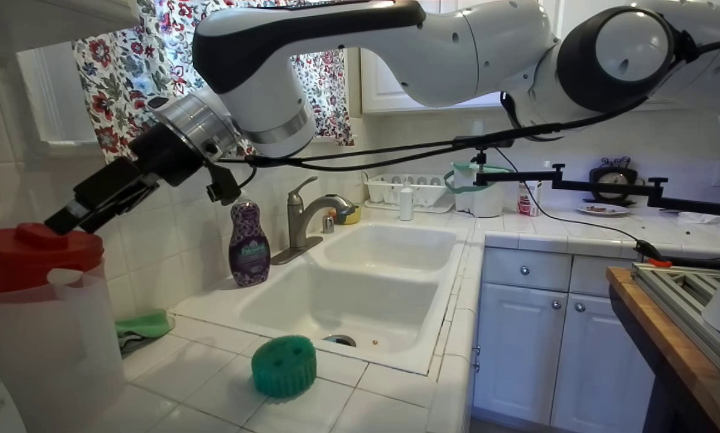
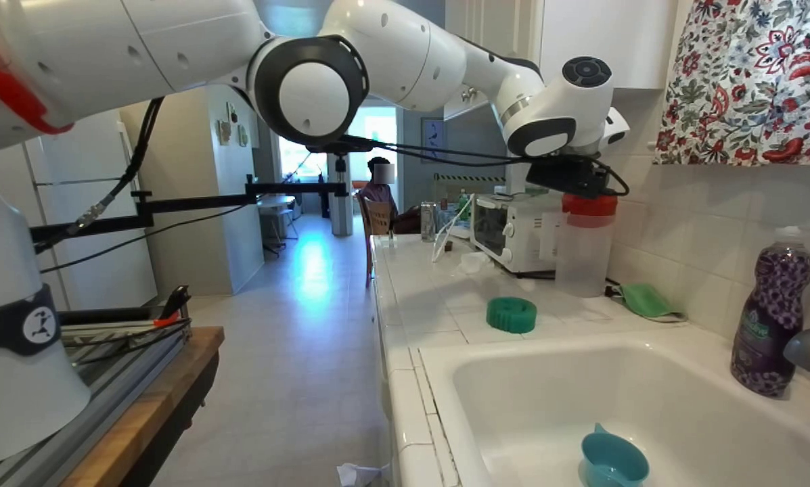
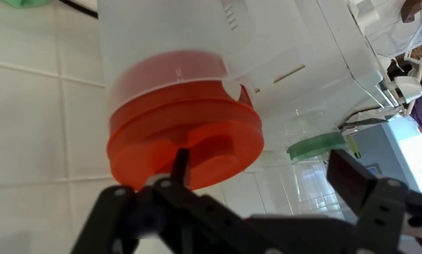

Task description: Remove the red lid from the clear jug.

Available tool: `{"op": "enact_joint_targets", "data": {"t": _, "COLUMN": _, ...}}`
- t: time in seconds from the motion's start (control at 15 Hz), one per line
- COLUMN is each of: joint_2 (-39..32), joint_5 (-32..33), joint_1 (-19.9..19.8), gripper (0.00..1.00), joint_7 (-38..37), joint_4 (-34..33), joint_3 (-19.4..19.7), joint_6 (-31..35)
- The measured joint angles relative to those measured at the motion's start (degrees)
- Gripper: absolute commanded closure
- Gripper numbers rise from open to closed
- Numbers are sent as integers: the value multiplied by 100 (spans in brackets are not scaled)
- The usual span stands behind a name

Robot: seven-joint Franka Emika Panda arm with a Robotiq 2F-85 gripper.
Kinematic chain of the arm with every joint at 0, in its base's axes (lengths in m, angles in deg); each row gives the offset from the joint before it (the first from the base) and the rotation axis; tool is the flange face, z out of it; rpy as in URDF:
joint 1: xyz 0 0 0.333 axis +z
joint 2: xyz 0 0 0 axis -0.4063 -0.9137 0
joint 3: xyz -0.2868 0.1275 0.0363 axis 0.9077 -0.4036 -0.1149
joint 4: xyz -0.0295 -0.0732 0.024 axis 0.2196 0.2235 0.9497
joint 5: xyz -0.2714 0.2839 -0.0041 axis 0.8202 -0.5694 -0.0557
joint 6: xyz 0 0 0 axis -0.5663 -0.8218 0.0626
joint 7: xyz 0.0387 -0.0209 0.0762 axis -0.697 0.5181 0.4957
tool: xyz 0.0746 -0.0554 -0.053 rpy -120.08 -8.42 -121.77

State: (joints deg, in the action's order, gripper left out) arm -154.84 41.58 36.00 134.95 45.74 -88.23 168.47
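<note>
Red lid (image 1: 29, 264) on the jug (image 1: 41, 361), gripper (image 3: 262, 158) spread at the top

And the lid sits on the jug's mouth, raised part (image 1: 42, 234) uppermost, its lower edge showing through the translucent side! The jug stands upright on the worktop (image 1: 173, 391), near left in an exterior view. Now the gripper: fingers (image 3: 348, 178) wide apart, holding nothing. In the wrist view, where the jug appears lid downward, one finger shows in front of the lid, beside the raised part; its partner is out to the right, well past the rim. Is that left finger touching the red plastic? Cannot tell from here.

Above, in an exterior view, the arm (image 1: 504, 54) stretches in from the right, its end tilted down toward the jug.

Moving outward! A green cloth (image 1: 149, 325) lies by the wall (image 1: 155, 240), just beside the jug. The teal scrubber (image 1: 283, 370) rests on the near worktop, further right. Beyond the cloth, the purple soap (image 1: 249, 246) stands upright beside the sink (image 1: 366, 273), with the tap (image 1: 298, 222) to its right. A white rack (image 1: 417, 195) sits on the far side, and a floral curtain (image 1: 116, 96) hangs high on the left.

In an exterior view, down in the sink, a blue cup (image 2: 614, 460); the oven (image 2: 530, 237) is just left of the jug.
</note>
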Motion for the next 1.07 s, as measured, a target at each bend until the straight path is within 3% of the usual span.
{"op": "enact_joint_targets", "data": {"t": 1.07, "joint_2": -124, "joint_5": 321, "joint_1": 103, "gripper": 0, "joint_7": 380, "joint_4": -146, "joint_3": 36, "joint_6": 91}}
